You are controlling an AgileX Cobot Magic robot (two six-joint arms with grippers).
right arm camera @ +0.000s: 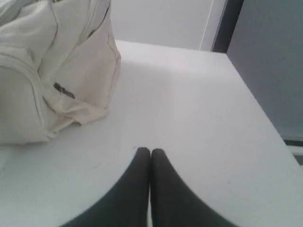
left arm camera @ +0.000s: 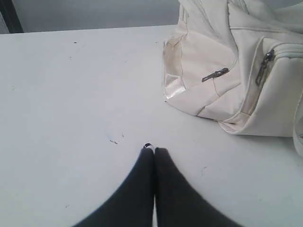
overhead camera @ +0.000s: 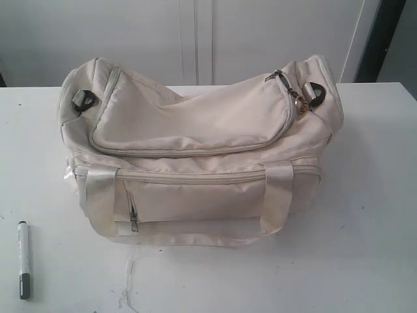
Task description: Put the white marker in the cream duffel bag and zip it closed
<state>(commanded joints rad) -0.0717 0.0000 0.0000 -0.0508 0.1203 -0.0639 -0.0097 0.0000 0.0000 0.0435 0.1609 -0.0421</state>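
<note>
1. Fingers [left arm camera: 137, 189] of the left gripper [left arm camera: 154, 150] are pressed together; the right gripper [right arm camera: 150, 151] is clenched too.
2. Marker [overhead camera: 23, 259] lies on the table [overhead camera: 365, 228], apart from the bag [overhead camera: 195, 156], on the left arm's side.

Left tool [left arm camera: 154, 149]: two black fingers [left arm camera: 137, 194] pressed together with no gap, pointing out over the desk.
White marker [left arm camera: 148, 146]: only a small white end with a dark tip shows, just past the fingertips; the rest is hidden behind them.
Cream duffel bag [left arm camera: 236, 90]: sits on the desk well apart from the tool, its fabric slumped.
Zip pulls: one dark pull [left arm camera: 215, 74] on a pocket, another [left arm camera: 265, 64] near it.
Strap [left arm camera: 173, 71]: shiny cream band down the bag's near end.
Desk [left arm camera: 71, 94]: white, with a few small dark specks [left arm camera: 113, 140].
</note>
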